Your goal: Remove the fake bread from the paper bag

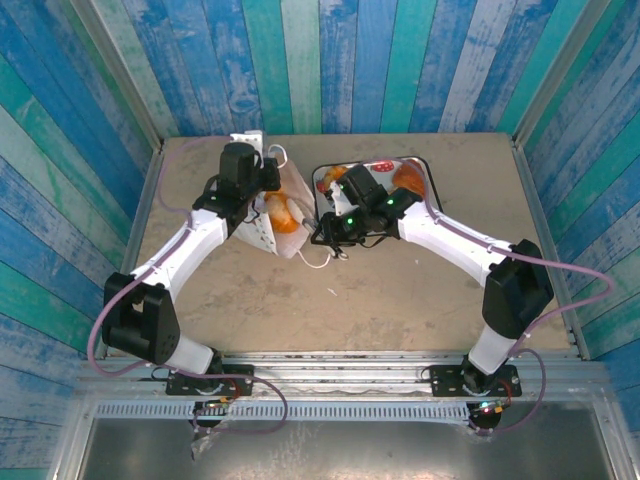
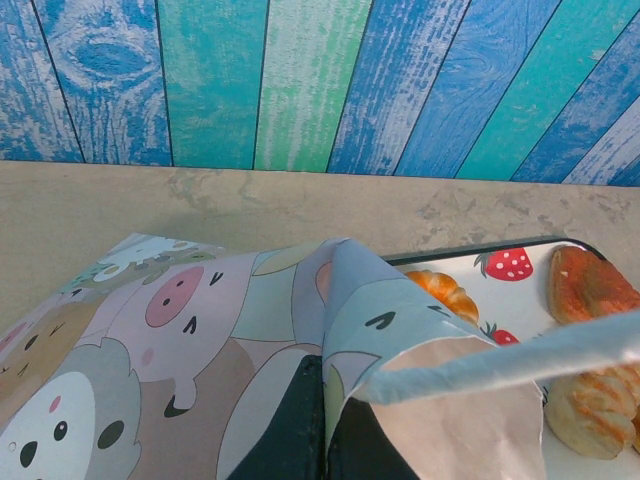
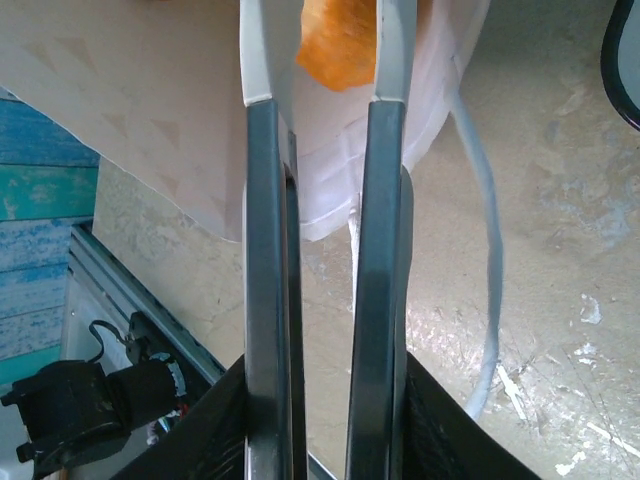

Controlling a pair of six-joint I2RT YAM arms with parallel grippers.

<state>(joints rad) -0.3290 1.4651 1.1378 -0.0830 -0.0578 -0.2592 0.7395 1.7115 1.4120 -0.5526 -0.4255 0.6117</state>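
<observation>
The paper bag (image 1: 262, 228) lies tilted on the table at the back left, its outside printed with cartoon animals (image 2: 170, 330). My left gripper (image 2: 325, 420) is shut on the edge of the bag's mouth, seen from above (image 1: 266, 184). An orange piece of fake bread (image 1: 284, 217) shows inside the bag. My right gripper (image 1: 322, 228) stands at the bag's mouth from the right. Its jaws hold a pair of tongs, the tongs' tips reaching into the white inside of the bag (image 3: 150, 110). The orange bread (image 3: 338, 50) lies just behind them, not clamped.
A strawberry-print tray (image 1: 425, 170) sits right of the bag with several pastries on it, among them a croissant (image 2: 445, 292) and a brown roll (image 2: 590, 285). A white cord handle (image 3: 490, 250) trails on the table beside my right gripper. Blue plank walls enclose the table.
</observation>
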